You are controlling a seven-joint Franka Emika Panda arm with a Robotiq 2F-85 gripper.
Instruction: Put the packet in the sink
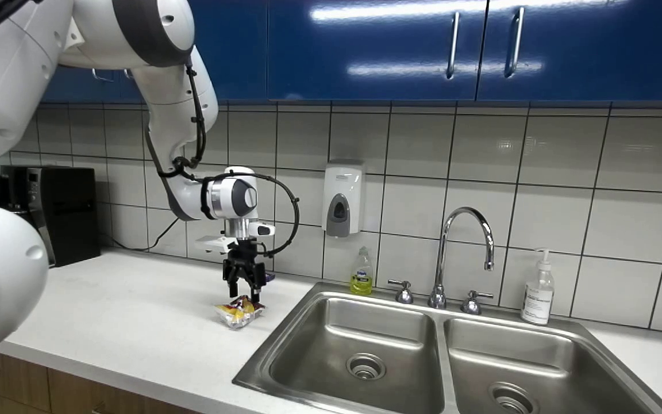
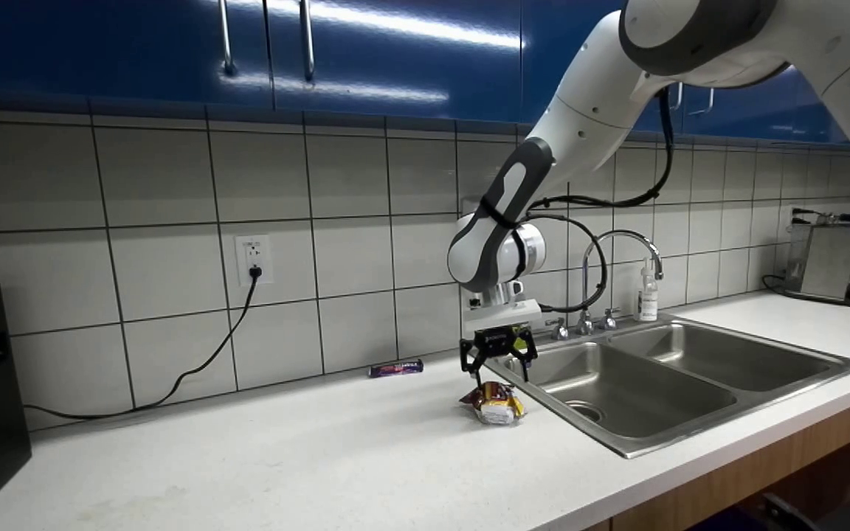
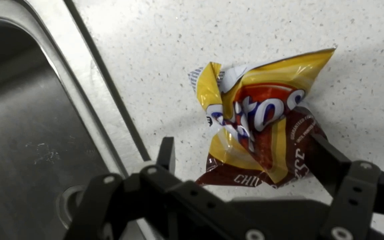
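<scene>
1. Blue cabinets [image 1: 365, 43]: overhead, along top of both exterior views.
2. Tiled wall [image 1: 483, 144]: pale tiles, dark grout, behind surface [image 2: 285, 457].
3. Surface: pale, speckled in wrist view, wood drawer fronts [image 1: 75, 394] below.
4. Arm [image 1: 173, 103]: white, bent over surface, wrist low and pointing down.
5. Sink [image 1: 276, 338]: stainless steel, 2 basins, set into surface.
6. Black machine [image 1: 66, 215]: on surface near tiled wall, well apart from sink.
7. Faucet [image 1: 441, 253]: chrome gooseneck at sink's back edge, between 2 lever handles [image 1: 404, 294].
8. Wall dispenser [image 1: 343, 178]: white, grey front piece, fixed to tiled wall.
9. Gripper [image 3: 245, 146]: black, low over packet [image 3: 262, 116]. Jaws wide. Wrist view: 1 jaw overlaps packet's dark red side, 1 jaw stands apart from it, surface showing between. Contact on overlapping side: cannot tell.
10. Pump bottle [image 1: 538, 296]: white label, upright at sink's back edge.
11. Packet: lying on surface just beside sink, strip of surface between. Crinkled; yellow, white, dark red; white-and-blue letters on a red patch, fold runs through the name so not fully readable.
12. Squeeze bottle [image 1: 361, 277]: clear, yellow-green liquid inside, upright at sink's back edge, lower than wall dispenser.
13. Purple wrapper [image 2: 395, 369]: small, lying on surface near tiled wall; touching or not, cannot tell.
</scene>
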